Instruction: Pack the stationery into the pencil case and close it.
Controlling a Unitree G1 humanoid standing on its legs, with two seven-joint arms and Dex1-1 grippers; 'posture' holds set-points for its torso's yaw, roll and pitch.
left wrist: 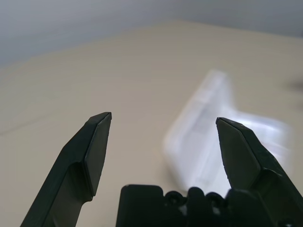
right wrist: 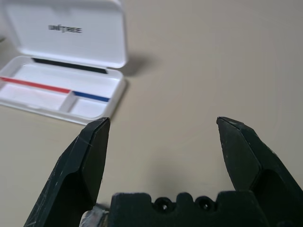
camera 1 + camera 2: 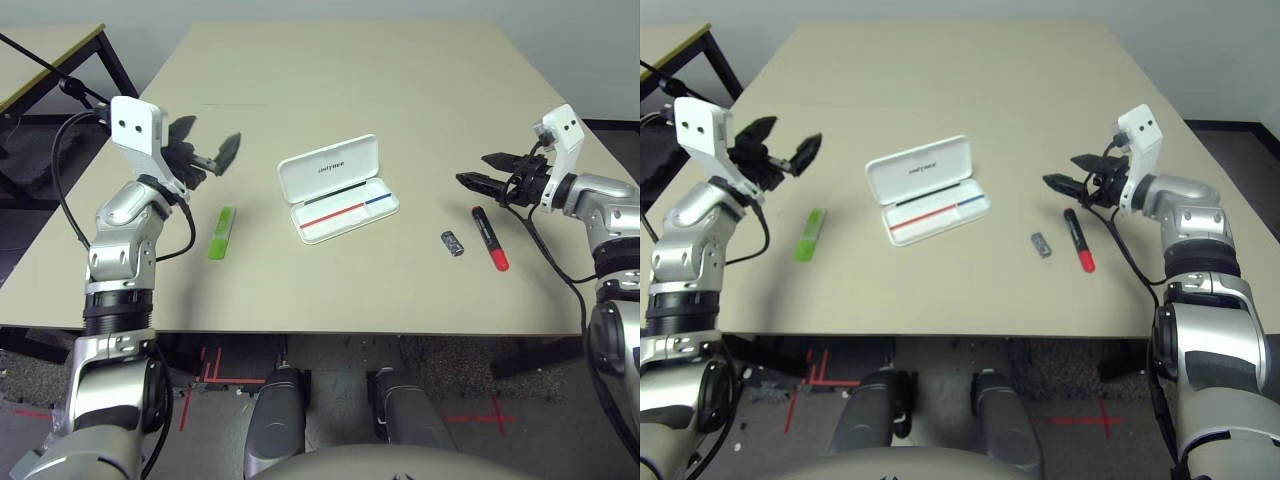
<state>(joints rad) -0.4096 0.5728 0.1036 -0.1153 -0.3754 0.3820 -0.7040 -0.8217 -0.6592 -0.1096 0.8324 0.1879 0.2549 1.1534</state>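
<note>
The white pencil case [image 3: 338, 188] lies open at the middle of the table, lid raised toward the far side, its red and blue striped tray empty. A lime-green highlighter [image 3: 222, 231] lies to its left. To the right lie a small dark block [image 3: 453, 243] and a black marker with a red cap [image 3: 490, 239]. My left gripper [image 3: 208, 140] hovers open above the table, beyond the highlighter. My right gripper [image 3: 475, 169] hovers open just beyond the marker's black end, pointing toward the case. The right wrist view looks past the open right gripper [image 2: 163, 120] at the case [image 2: 71, 42].
The beige table [image 3: 400, 90] stretches far behind the case. A second table [image 3: 40, 60] with black legs stands at the far left, with black cables near my left arm. The table's front edge runs just below the stationery.
</note>
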